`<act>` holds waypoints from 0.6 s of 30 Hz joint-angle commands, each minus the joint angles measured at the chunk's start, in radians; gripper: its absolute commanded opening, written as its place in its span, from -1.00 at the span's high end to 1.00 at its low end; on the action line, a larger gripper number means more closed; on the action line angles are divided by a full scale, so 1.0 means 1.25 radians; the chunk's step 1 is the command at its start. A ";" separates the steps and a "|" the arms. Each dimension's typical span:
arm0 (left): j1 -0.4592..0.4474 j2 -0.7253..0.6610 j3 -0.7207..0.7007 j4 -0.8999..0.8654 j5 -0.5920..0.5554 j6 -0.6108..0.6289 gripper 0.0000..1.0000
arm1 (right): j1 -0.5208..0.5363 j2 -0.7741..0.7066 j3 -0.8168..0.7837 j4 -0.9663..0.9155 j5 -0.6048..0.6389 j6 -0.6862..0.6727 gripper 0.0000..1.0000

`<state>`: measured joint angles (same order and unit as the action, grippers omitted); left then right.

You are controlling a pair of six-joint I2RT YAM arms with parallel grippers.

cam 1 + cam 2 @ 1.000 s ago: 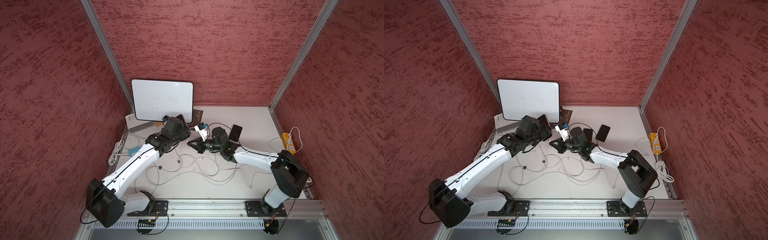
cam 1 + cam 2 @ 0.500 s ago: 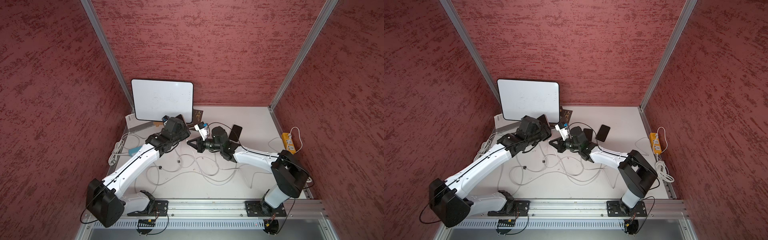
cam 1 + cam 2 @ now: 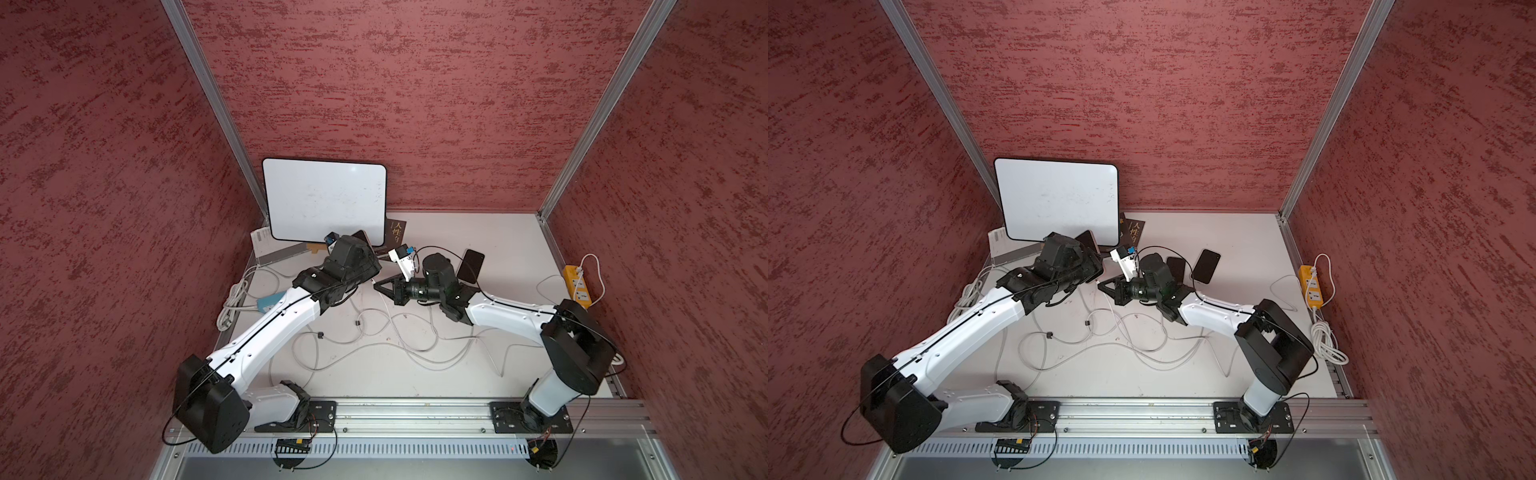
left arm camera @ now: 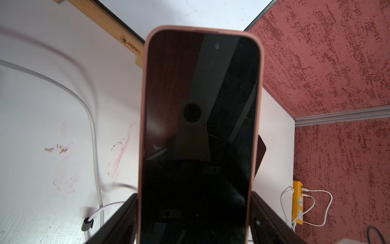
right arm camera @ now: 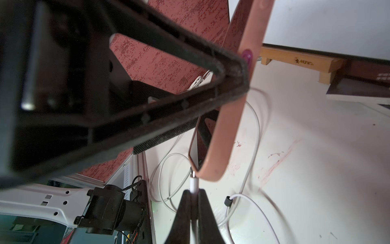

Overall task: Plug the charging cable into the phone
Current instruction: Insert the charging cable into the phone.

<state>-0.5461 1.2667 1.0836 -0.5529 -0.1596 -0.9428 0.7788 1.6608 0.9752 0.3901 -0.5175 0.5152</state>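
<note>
1. The right claw (image 5: 194,193) is pinched fully together on the plug end of the thin white charging cable (image 5: 194,184). Part of the white plug housing and the short bare metal tip (image 5: 192,174) stand out past the fingertips.
2. That tip sits right at the lower end of the pink-cased, dark-screened rectangular phone (image 5: 230,118), apparently toward its screen-side rim. Whether it has entered the port I cannot tell.
3. The left claw (image 4: 195,215) is clamped across the phone's width, one jaw on each long edge, holding the phone up off the white tabletop (image 5: 316,158).
4. Risk: if the tip is off the port, a push would likely skid it along the soft case rim or onto the glass. It might also twist the plug in so narrow a pinch.
5. Risk: the phone is gripped only by its edges. A push along its length could slide it through the jaws rather than seat the plug.
6. Risk: loose white cords (image 5: 257,126) loop on the tabletop beneath the phone. A snag there could drag the plug off line.
</note>
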 commanded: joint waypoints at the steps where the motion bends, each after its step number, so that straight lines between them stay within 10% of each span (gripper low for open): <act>1: -0.005 -0.023 -0.015 0.029 0.010 -0.005 1.00 | -0.003 0.015 0.040 0.032 0.024 0.026 1.00; 18: -0.011 -0.027 -0.052 0.057 0.011 -0.014 1.00 | -0.028 0.039 0.039 0.077 0.062 0.150 1.00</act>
<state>-0.5446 1.2621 1.0275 -0.4927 -0.1703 -0.9581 0.7681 1.6970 0.9806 0.4084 -0.5125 0.6750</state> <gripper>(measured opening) 0.781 0.080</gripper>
